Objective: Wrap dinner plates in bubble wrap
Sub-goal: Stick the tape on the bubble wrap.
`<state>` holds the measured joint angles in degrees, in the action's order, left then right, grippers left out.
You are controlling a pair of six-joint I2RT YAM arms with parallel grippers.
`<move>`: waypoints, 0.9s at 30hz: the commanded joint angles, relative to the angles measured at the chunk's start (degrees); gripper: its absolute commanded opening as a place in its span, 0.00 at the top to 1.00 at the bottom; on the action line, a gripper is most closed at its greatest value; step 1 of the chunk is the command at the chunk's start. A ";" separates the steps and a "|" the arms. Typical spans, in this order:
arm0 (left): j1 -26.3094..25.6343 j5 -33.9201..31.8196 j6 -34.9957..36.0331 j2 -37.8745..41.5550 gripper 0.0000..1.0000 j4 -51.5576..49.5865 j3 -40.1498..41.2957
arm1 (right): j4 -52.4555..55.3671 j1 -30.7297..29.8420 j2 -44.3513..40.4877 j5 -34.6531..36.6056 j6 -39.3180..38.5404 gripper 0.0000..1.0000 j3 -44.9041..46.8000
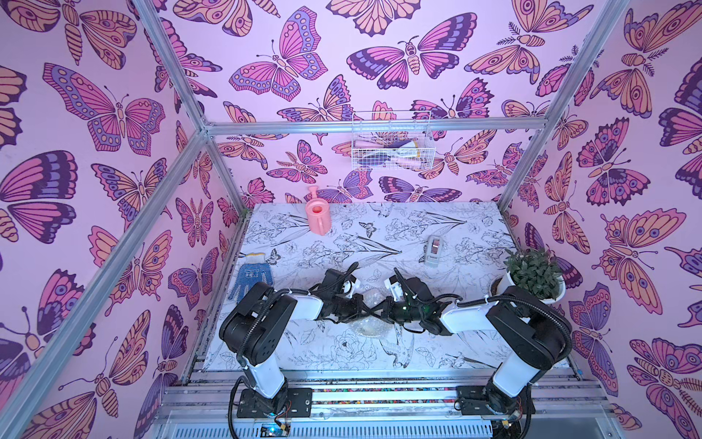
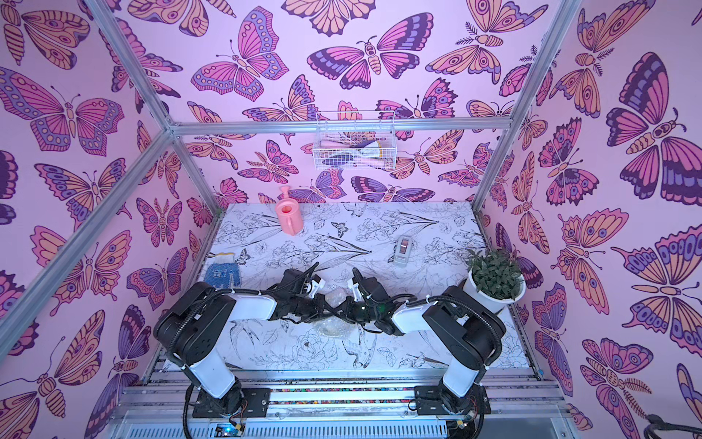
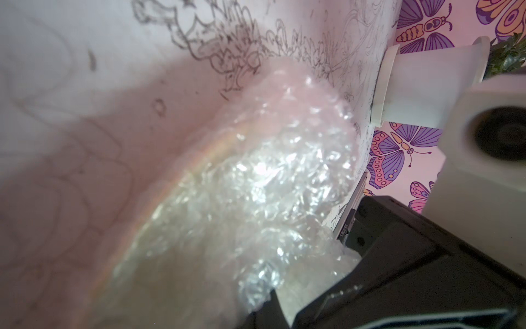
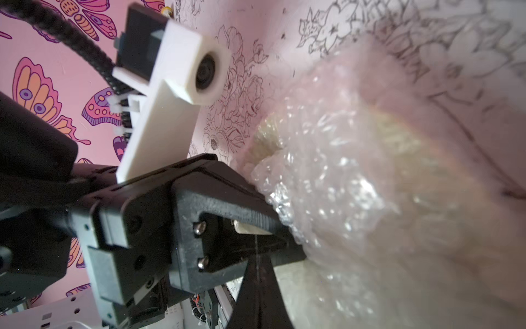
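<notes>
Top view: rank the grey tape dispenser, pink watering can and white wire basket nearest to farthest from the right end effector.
1. Grey tape dispenser, mid-table, right side.
2. Pink plastic watering can, table's back edge.
3. White wire basket, on back wall.

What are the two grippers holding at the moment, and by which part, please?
Both appear to pinch the bubble wrap: the left gripper and right gripper are each shut on its crumpled edge, from opposite sides.
</notes>
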<state>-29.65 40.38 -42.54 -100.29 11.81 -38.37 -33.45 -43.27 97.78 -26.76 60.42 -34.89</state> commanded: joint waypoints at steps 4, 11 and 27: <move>-0.37 -14.22 0.27 -6.10 1.00 -12.45 4.09 | 5.50 1.93 -1.42 2.32 -5.58 1.00 -2.64; -0.41 -14.23 0.14 -6.09 1.00 -12.43 4.09 | 8.93 2.36 0.38 3.06 -10.07 1.00 -4.90; -0.41 -14.17 0.09 -6.33 1.00 -12.43 4.03 | 24.80 1.48 -2.98 12.44 -25.59 0.93 -7.71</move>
<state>-29.65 40.38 -42.70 -100.29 11.86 -38.37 -14.20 -41.17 96.40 -18.37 40.21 -41.54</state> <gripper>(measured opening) 0.046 0.068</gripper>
